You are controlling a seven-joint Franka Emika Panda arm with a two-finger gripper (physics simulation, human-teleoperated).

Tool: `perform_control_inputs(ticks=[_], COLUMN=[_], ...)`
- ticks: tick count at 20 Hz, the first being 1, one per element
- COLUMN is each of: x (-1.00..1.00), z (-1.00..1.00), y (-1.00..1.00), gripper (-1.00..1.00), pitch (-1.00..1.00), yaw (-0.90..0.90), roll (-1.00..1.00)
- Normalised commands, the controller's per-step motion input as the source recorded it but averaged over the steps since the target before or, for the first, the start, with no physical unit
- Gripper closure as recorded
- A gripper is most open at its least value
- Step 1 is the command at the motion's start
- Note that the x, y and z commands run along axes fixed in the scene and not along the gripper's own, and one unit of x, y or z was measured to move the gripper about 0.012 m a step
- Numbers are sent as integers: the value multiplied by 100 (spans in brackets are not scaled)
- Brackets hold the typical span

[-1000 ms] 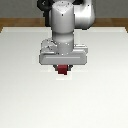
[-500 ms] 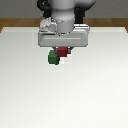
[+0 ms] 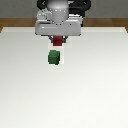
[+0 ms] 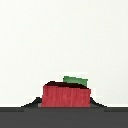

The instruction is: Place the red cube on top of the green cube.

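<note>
**Jaws grip red cube above the table**

Jaws (image 3: 59,42) are clenched on the red cube (image 3: 59,41), a small, matte, dark-red block held clear of the white table (image 3: 100,90). The green cube (image 3: 53,58), matte, dark green and about the same size, sits on the table just below, slightly toward the exterior view's left. In the wrist view, the red cube (image 4: 66,96) hides most of the green cube (image 4: 76,80).
</note>
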Motion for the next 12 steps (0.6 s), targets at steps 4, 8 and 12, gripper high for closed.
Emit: perform_control_inputs(ticks=[4,8,12], x=[0,0,0], z=[0,-25,-50], y=[-50,0,0], gripper=[100,100,100], pitch=[0,0,0], yaw=[0,0,0], roll=[0,0,0])
